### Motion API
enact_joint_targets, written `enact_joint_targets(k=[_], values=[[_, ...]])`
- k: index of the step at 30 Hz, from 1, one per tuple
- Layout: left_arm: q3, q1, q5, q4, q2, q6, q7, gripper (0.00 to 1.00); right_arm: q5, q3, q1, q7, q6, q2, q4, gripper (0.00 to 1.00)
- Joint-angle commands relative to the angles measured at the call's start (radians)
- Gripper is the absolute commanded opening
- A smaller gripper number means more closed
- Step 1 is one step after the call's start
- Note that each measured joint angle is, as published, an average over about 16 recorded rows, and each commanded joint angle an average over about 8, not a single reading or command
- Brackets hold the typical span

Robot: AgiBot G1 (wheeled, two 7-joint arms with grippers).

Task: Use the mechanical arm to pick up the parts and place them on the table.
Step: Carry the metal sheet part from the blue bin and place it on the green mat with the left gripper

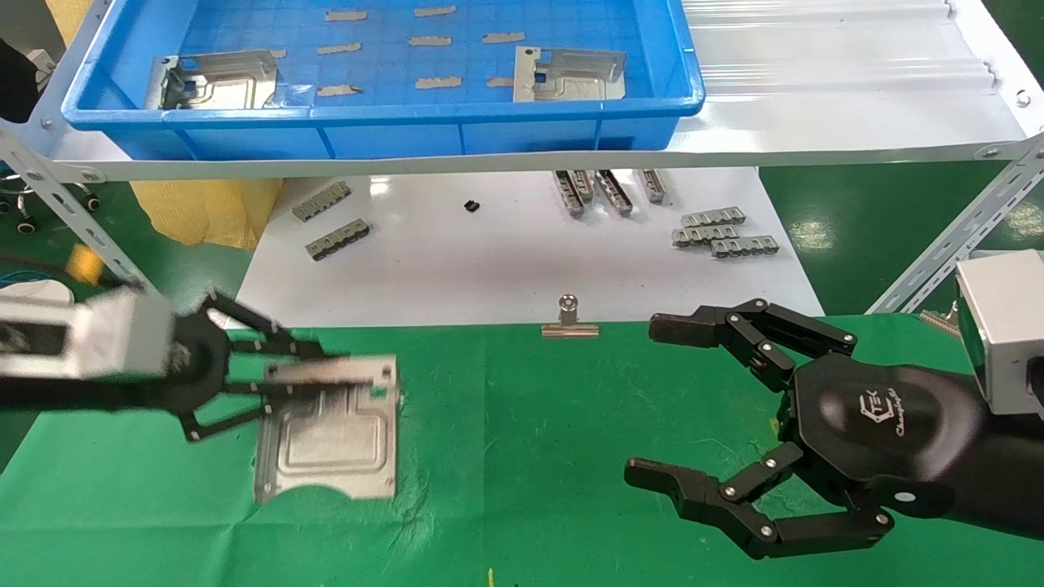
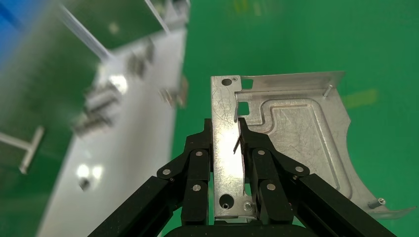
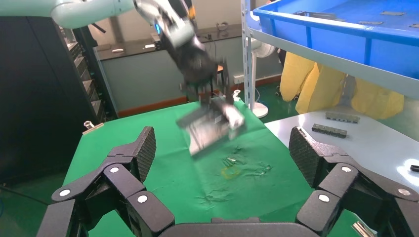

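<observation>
My left gripper [image 1: 326,375] [image 2: 227,143] is shut on the bent holed flange of one silver part [image 1: 330,444] [image 2: 296,133], over the left side of the green table [image 1: 530,456]. In the right wrist view this part [image 3: 210,126] hangs tilted a little above the cloth [image 3: 163,173]. Two more parts [image 1: 216,81] [image 1: 571,75] lie in the blue bin [image 1: 489,134] on the shelf at the back. My right gripper [image 1: 652,399] [image 3: 223,148] stands open above the right side of the cloth, holding nothing.
Grey toothed strips [image 1: 722,232] [image 1: 334,236] and a small black piece [image 1: 471,206] lie on the white tabletop [image 1: 489,261] behind the cloth. A silver binder clip [image 1: 569,319] sits on the cloth's far edge. Slanted shelf struts [image 1: 954,244] [image 1: 57,204] flank the work area.
</observation>
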Motion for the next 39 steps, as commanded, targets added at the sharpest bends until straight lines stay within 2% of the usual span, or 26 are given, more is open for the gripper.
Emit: enact_joint_targets(k=[1, 8, 9, 16, 17, 23, 30, 39], values=[[0.032, 0.01, 0.035, 0.035, 0.016, -0.01, 0.059, 0.0, 0.0, 0.0, 0.0, 0.0, 0.0, 0.0, 0.0, 1.0], [0.055, 0.026, 0.071, 0.209, 0.099, -0.049, 0.184, 0.0, 0.0, 0.0, 0.0, 0.0, 0.0, 0.0, 0.0, 1.0], [0.056, 0.026, 0.072, 0.229, 0.108, -0.053, 0.199, 0.04, 0.0, 0.0, 0.0, 0.0, 0.0, 0.0, 0.0, 1.0], [0.062, 0.019, 0.083, 0.334, 0.159, -0.063, 0.275, 0.9, 0.0, 0.0, 0.0, 0.0, 0.0, 0.0, 0.0, 1.0], [0.063, 0.018, 0.085, 0.346, 0.165, -0.066, 0.283, 0.99, 0.0, 0.0, 0.0, 0.0, 0.0, 0.0, 0.0, 1.0], [0.066, 0.006, 0.091, 0.403, 0.196, -0.079, 0.323, 1.0, 0.0, 0.0, 0.0, 0.0, 0.0, 0.0, 0.0, 1.0], [0.06, -0.017, 0.081, 0.445, 0.191, -0.041, 0.344, 1.0, 0.0, 0.0, 0.0, 0.0, 0.0, 0.0, 0.0, 1.0], [0.051, -0.031, 0.061, 0.491, 0.175, 0.027, 0.246, 1.0, 0.0, 0.0, 0.0, 0.0, 0.0, 0.0, 0.0, 1.0]])
